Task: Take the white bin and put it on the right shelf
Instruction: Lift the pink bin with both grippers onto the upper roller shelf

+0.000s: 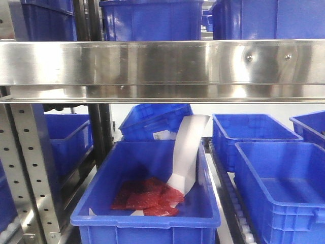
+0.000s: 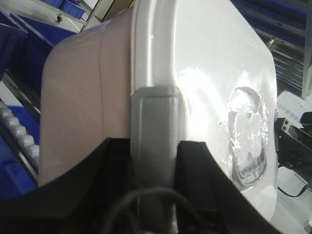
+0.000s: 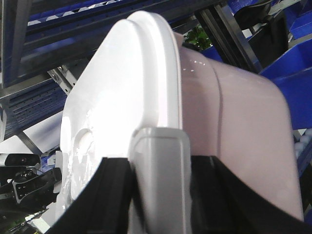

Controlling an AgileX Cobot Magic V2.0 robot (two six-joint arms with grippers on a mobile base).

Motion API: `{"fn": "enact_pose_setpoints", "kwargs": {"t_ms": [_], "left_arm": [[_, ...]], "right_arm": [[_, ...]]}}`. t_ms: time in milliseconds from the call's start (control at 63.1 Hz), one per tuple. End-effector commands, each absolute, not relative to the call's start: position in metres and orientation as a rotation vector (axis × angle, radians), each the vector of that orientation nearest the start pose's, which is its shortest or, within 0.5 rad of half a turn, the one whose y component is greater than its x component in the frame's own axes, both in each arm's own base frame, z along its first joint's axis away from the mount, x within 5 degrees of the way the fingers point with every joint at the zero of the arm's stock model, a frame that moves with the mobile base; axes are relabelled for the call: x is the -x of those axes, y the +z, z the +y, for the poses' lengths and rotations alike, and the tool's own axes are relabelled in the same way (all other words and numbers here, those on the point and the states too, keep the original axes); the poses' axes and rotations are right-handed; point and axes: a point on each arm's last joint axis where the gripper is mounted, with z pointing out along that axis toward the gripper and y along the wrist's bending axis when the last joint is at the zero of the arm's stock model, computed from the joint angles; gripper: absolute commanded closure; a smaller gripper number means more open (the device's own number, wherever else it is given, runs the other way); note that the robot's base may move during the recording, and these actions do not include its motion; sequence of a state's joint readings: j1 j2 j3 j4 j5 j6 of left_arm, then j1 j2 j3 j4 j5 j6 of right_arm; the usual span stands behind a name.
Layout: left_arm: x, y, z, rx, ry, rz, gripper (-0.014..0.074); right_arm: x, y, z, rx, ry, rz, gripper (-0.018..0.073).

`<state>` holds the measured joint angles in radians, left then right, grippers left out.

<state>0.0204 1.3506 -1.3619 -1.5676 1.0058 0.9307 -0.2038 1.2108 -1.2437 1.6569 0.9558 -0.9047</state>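
The white bin (image 2: 78,97) fills the left wrist view, its pale pinkish side on the left and its flat white lid (image 2: 209,63) on the right. My left gripper (image 2: 155,146) is shut on the grey latch (image 2: 155,117) at the bin's rim, one black finger on each side. In the right wrist view the white bin (image 3: 243,126) shows its other end. There my right gripper (image 3: 160,163) is shut on a matching grey latch (image 3: 160,151). The right shelf's shiny steel rail (image 1: 162,63) crosses the front view. The bin and both grippers are out of that view.
Under the rail stands a blue crate (image 1: 147,223) holding red packets (image 1: 147,195) and a white strip. More blue crates (image 1: 279,183) sit to the right and behind, others (image 1: 152,20) on the shelf above. A perforated grey upright (image 1: 30,168) stands left; white rollers (image 1: 236,213) run between crates.
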Motion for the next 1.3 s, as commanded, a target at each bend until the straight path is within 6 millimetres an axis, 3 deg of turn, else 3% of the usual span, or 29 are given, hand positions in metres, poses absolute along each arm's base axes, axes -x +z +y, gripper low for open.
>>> {"fn": "enact_pose_setpoints", "kwargs": {"t_ms": [0, 491, 666, 967, 1284], "left_arm": [[-0.227, 0.482, -0.095, -0.706, -1.442, 1.469, 0.0722], [-0.23, 0.482, -0.094, -0.672, -1.422, 1.472, 0.0722], [-0.244, 0.486, -0.091, -0.57, -1.34, 1.475, 0.0722], [-0.292, 0.489, -0.087, -0.484, -1.214, 1.501, 0.0722], [-0.348, 0.443, -0.086, -0.363, -1.207, 1.624, 0.0722]], "right_arm": [[-0.209, 0.487, 0.052, 0.414, 1.333, 1.436, 0.0502], [-0.208, 0.487, 0.052, 0.416, 1.335, 1.436, 0.0502], [-0.217, 0.488, 0.048, 0.281, 1.365, 1.453, 0.0502], [-0.272, 0.479, 0.049, 0.194, 1.464, 1.485, 0.0502], [-0.346, 0.444, 0.077, 0.158, 1.559, 1.574, 0.0502]]}}
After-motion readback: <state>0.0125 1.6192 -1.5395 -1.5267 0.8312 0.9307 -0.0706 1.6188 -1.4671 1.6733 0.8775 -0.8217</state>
